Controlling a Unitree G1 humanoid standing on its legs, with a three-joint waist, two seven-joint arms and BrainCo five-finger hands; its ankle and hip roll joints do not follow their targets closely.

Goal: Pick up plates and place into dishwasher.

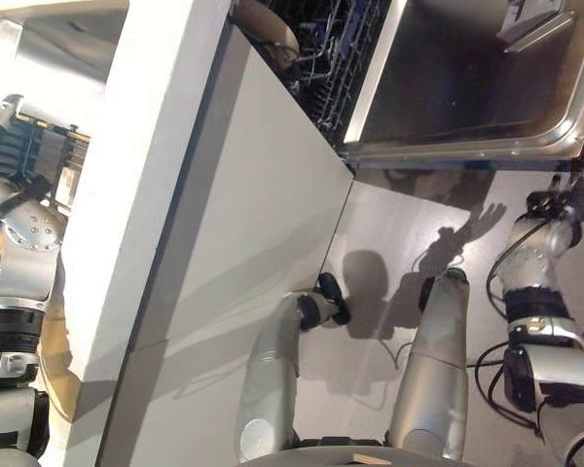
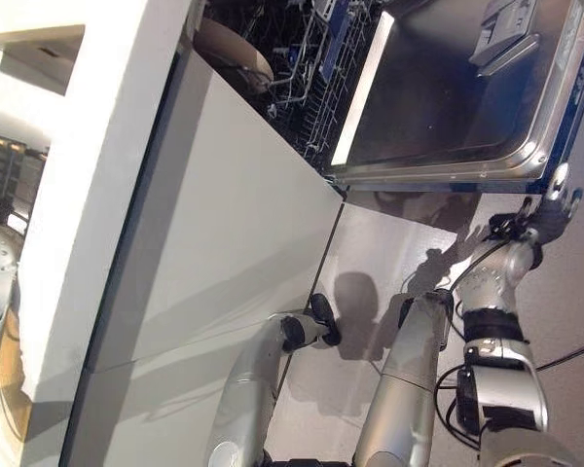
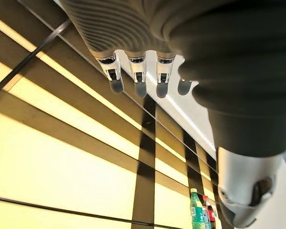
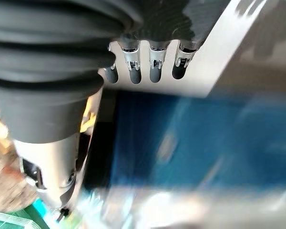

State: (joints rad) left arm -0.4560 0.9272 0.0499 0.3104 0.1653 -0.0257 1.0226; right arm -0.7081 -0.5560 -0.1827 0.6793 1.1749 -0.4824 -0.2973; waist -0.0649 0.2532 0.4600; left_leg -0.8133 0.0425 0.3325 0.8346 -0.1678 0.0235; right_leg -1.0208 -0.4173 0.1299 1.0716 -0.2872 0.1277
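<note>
Cupboard front: a big white panel (image 1: 243,224) runs down the middle of the eye views.
Dishwasher: it stands open at the top, with its shiny steel door (image 1: 467,78) folded down flat.
Rack: the wire rack (image 2: 311,58) sits inside the dishwasher, just beside the door.
Plate: one round, pale plate (image 2: 232,47) stands on its edge in the rack, at the end away from the door.
Right hand: the right hand (image 2: 555,195) hangs near the corner of the door. Its fingers (image 4: 155,71) look straight and loose, and it holds nothing.
Left hand: the left hand (image 3: 143,81) has straight fingers too, and it is empty.
Bottles: a green bottle and a red one stand far off in the left wrist view.
How a plate will feel: my guess is hard, smooth, a bit heavy and easy to break.
Where to hold: best by the rim, thumb on one side and fingers on the other.
</note>
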